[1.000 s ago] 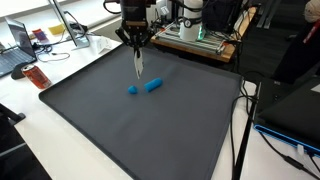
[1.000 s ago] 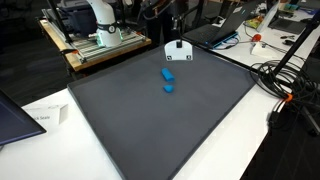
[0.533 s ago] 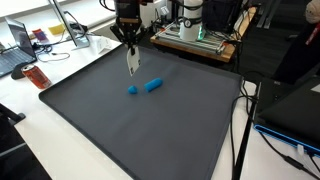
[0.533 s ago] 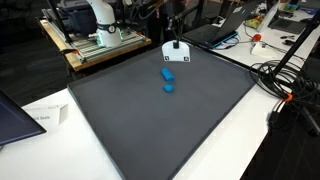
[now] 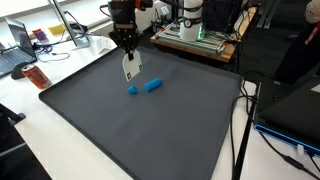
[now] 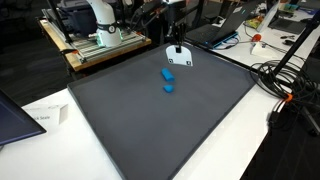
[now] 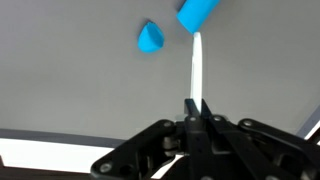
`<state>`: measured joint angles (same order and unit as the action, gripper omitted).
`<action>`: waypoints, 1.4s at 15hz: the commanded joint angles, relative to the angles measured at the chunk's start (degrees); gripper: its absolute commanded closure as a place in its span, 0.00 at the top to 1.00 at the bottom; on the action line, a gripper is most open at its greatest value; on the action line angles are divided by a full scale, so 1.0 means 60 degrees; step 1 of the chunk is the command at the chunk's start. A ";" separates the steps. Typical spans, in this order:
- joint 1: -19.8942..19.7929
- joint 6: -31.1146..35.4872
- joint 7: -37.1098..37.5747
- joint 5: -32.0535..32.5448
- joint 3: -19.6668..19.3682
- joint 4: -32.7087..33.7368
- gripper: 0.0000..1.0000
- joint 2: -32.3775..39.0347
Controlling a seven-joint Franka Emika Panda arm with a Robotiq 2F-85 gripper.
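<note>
Both exterior views stand off the dark grey rectangular mat (image 5: 140,130), at middling distance, looking down aslant across it toward the arm (image 5: 125,12) (each from a different side). The wrist view sits close, facing down past the black gripper (image 7: 197,103) onto the mat. All three share the thin white flat card (image 7: 195,65), the bright blue plastic cylinder (image 7: 198,14) and the small blue cone-shaped piece (image 7: 150,38).

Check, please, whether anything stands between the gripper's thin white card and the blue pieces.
Nothing visible: only bare dark grey mat separates the thin white card from the blue cylinder and small blue cone.
</note>
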<state>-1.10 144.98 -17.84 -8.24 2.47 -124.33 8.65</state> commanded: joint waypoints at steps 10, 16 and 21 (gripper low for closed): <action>-0.0377 0.0104 0.1612 -0.3033 0.0149 0.0338 0.01 0.0682; -0.0280 -0.0040 0.3120 -0.3018 -0.0003 0.0059 0.01 0.0637; -0.0260 0.0073 0.3991 -0.3034 -0.0037 0.0172 0.01 0.0943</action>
<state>-2.73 145.06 3.67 -25.00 2.49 -123.43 13.50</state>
